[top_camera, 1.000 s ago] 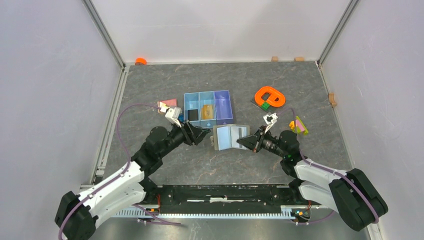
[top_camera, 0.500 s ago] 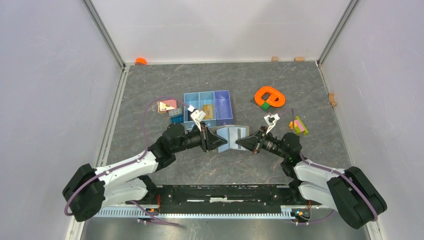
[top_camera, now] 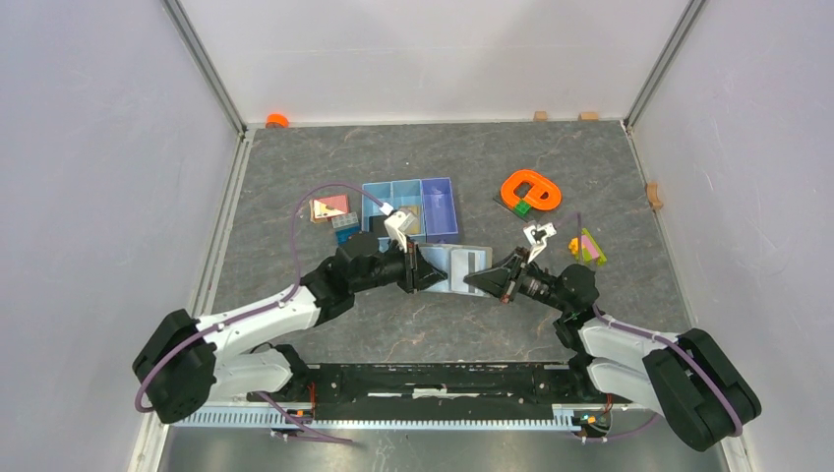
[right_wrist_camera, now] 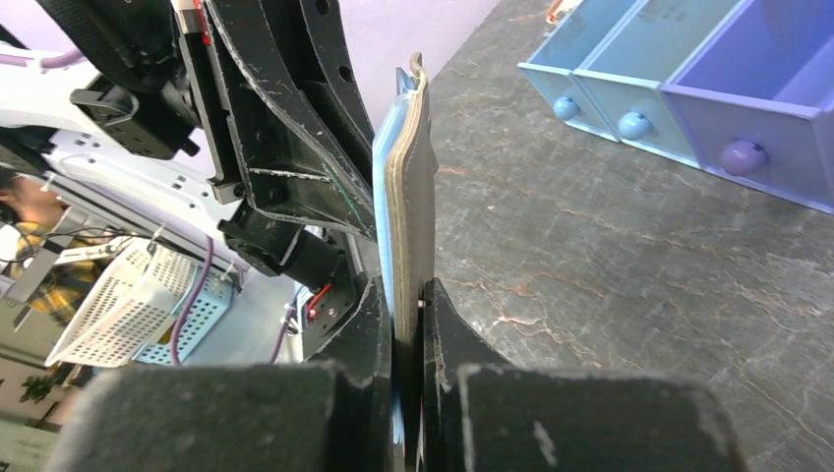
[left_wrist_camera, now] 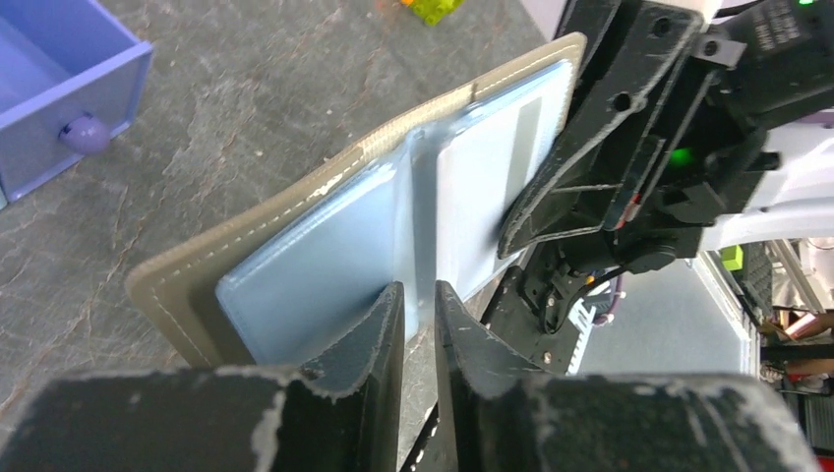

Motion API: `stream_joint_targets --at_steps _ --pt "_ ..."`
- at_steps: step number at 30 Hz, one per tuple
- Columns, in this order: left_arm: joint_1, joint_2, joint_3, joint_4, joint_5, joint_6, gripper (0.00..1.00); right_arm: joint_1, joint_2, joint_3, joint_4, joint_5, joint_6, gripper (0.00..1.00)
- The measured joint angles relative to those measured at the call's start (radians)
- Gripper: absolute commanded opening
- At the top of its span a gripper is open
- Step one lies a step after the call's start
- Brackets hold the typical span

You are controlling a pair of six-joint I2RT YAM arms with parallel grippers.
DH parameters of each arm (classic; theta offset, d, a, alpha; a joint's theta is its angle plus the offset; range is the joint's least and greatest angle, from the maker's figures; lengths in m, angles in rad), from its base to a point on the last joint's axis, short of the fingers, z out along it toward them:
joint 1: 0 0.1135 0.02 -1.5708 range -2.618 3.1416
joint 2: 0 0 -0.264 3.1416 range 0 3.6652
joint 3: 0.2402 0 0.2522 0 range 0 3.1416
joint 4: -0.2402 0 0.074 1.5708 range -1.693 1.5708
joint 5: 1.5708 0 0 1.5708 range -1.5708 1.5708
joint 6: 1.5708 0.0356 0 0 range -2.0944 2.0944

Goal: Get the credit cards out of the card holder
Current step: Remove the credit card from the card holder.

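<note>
Right tool [right_wrist_camera: 411, 295]: clamped on one edge of the card holder [left_wrist_camera: 325, 265].
Left tool [left_wrist_camera: 418, 300]: narrow gap. A pale edge at the holder's fold runs into it, but I cannot tell if it is gripped.
Holder position: open, between both tools, just nearside of the tray [top_camera: 440, 181].
Credit card [left_wrist_camera: 482, 187]: pale, slotted in the half next to the right tool.
Handling (judged): holder light and floppy; card thin, stiff and slick. Pinch its exposed edge and pull along the slot.
Writing: none legible.

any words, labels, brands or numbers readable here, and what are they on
None can be read in any view.
card holder: plain inside and out, no print showing.
credit card in it: only a bare grey stripe, no digits or name visible.
tray: no label.
</note>
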Motion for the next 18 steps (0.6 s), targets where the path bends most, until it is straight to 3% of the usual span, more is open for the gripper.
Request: stream_joint_targets --at_steps 6,18 --pt "0.0 -0.067 -0.037 0.08 0.058 0.0 0.26 0.0 0.0 0.0 0.075 -0.038 0.054 0.0" --pt "0.0 -0.006 -0.038 0.157 0.177 -0.002 0.33 0.0 0.068 -0.018 0.199 -0.075 0.147 0.0"
